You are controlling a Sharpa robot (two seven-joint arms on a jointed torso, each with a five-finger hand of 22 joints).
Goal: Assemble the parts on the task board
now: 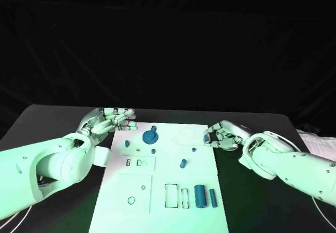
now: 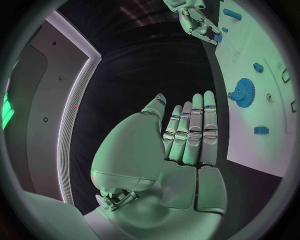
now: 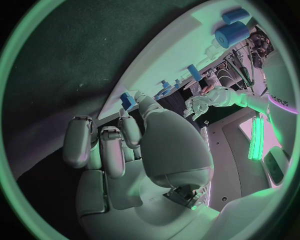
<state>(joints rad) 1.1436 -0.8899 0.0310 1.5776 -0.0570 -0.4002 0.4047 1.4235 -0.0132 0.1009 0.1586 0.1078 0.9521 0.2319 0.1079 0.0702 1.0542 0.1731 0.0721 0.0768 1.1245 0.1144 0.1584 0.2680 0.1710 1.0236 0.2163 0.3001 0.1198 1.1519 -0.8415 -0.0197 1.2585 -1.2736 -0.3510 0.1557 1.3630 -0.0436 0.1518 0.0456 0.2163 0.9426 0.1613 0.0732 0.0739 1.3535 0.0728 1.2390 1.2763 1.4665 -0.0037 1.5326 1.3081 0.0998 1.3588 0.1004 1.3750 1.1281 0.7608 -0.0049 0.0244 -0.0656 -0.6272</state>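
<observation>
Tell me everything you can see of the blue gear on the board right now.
The blue gear is a toothed disc with a raised hub and centre hole, plastic by its look. It lies flat on the far part of the white task board, nearer the left hand, which hovers beside the board's edge without touching it. No hand touches the gear.

**A robotics lab test stand**

A staged lab setup is indicated: a black bench (image 1: 52,119) is backed by black curtains (image 1: 172,52), and a white task board (image 1: 161,212) with cut-out slots is laid on it between two white robot arms.
</observation>
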